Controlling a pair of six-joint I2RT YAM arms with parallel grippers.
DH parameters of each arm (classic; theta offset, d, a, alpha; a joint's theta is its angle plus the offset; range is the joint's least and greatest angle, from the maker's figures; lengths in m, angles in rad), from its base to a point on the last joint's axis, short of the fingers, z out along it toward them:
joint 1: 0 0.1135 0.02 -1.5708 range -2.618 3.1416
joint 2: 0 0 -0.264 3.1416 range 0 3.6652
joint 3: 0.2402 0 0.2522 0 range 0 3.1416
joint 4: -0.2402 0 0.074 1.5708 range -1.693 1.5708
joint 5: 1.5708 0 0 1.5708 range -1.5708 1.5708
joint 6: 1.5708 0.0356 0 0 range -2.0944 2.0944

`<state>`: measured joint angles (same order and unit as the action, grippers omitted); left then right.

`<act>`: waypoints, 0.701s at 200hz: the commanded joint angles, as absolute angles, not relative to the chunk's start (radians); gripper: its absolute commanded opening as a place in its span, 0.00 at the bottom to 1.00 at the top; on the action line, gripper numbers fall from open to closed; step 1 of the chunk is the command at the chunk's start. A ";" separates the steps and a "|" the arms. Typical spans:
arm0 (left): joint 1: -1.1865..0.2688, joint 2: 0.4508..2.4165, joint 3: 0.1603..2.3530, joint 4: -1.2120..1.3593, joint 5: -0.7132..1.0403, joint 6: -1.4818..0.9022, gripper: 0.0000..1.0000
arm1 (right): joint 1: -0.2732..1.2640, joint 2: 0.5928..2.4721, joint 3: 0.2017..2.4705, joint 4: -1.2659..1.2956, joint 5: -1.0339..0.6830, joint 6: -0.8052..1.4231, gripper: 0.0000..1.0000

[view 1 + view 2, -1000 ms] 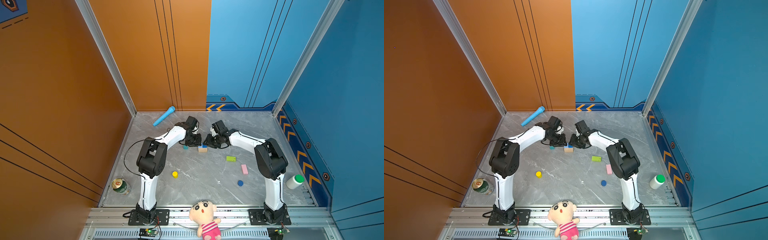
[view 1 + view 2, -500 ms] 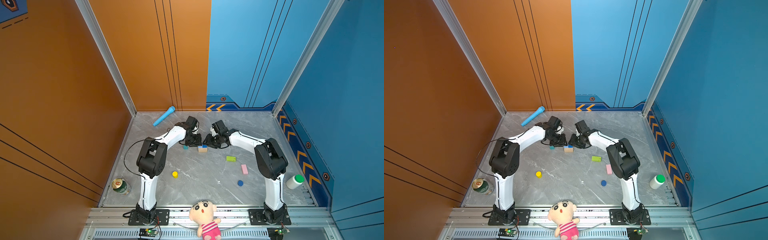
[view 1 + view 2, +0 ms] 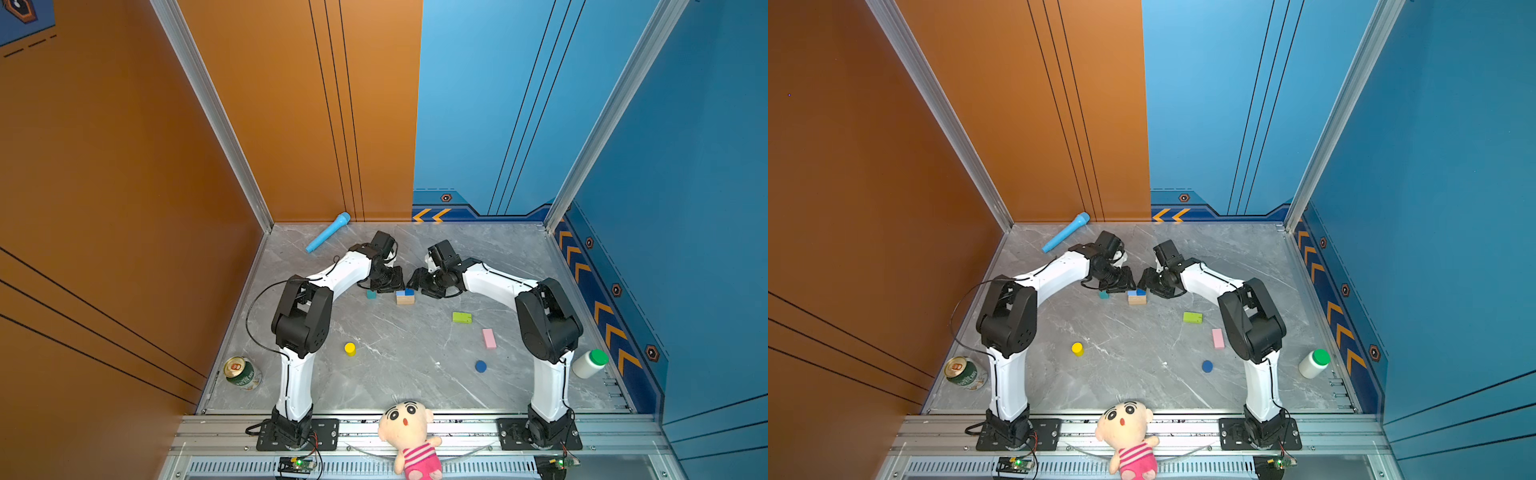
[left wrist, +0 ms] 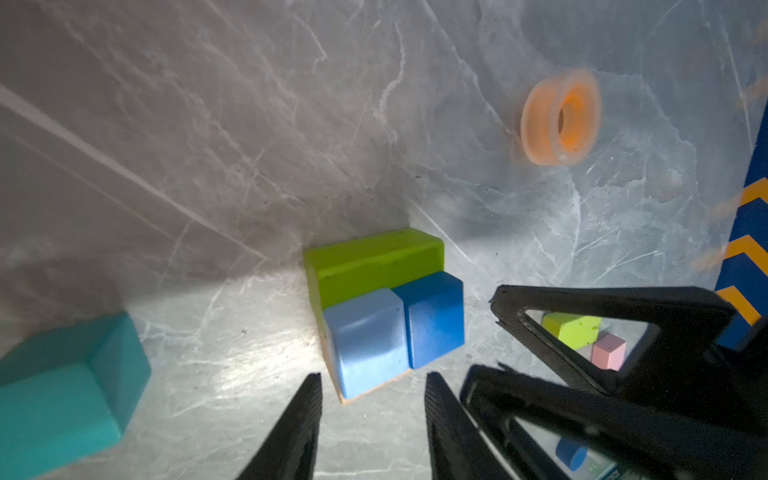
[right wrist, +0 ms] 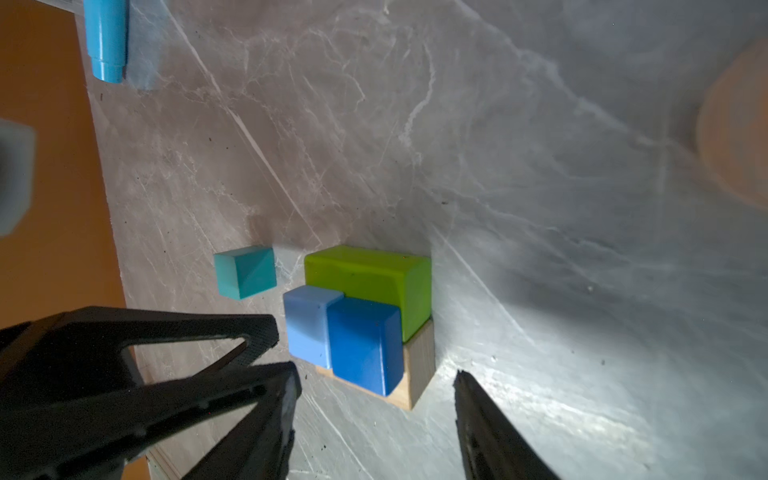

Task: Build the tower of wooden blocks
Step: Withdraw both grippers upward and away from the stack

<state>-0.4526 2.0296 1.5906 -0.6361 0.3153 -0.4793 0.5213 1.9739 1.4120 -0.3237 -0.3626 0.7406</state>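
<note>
The wood block tower (image 3: pixel 405 296) (image 3: pixel 1137 296) is a tan base carrying a light blue cube (image 4: pixel 365 340), a dark blue cube (image 5: pixel 365 345) and a lime green brick (image 5: pixel 365 278). My left gripper (image 4: pixel 372 390) (image 3: pixel 392 283) is open just short of the light blue cube. My right gripper (image 5: pixel 375 374) (image 3: pixel 416 284) is open, facing the dark blue cube. Neither holds anything. A teal cube (image 3: pixel 371 294) lies left of the stack. Another lime green brick (image 3: pixel 461 317), a pink brick (image 3: pixel 489 338), a yellow cylinder (image 3: pixel 350 348) and a dark blue cylinder (image 3: pixel 481 366) lie loose nearer the front.
A light-blue toy microphone (image 3: pixel 328 232) lies at the back left. A can (image 3: pixel 242 372) stands front left, a white bottle with green cap (image 3: pixel 590 363) front right, a doll (image 3: pixel 409 432) on the front rail.
Both grippers have spread their jaws wider beside the stack. The arms have hardly moved and the blocks stay put.
</note>
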 commanded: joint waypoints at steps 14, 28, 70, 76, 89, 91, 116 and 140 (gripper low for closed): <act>-0.455 1.934 1.586 -0.656 0.311 -0.465 0.44 | 0.505 1.857 1.372 -0.371 -0.315 0.731 0.66; -0.452 1.907 1.579 -0.657 0.309 -0.461 0.45 | 0.499 1.818 1.354 -0.386 -0.298 0.724 0.67; -0.431 1.810 1.546 -0.657 0.298 -0.441 0.45 | 0.477 1.694 1.299 -0.498 -0.202 0.669 0.69; -0.427 1.795 1.538 -0.657 0.294 -0.436 0.45 | 0.476 1.678 1.294 -0.524 -0.178 0.657 0.69; -0.417 1.763 1.520 -0.656 0.290 -0.427 0.45 | 0.474 1.647 1.278 -0.576 -0.128 0.639 0.69; -0.416 1.758 1.517 -0.656 0.288 -0.426 0.45 | 0.473 1.643 1.277 -0.583 -0.121 0.636 0.70; -0.396 1.700 1.477 -0.655 0.274 -0.408 0.45 | 0.472 1.598 1.243 -0.654 -0.044 0.615 0.74; -0.377 1.644 1.431 -0.655 0.249 -0.392 0.45 | 0.476 1.573 1.210 -0.703 0.004 0.607 0.75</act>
<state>-0.3962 1.7000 1.4738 -0.6388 0.2867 -0.4313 0.4767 1.6039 1.2495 -0.5846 -0.0990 0.6426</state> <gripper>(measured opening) 0.449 0.746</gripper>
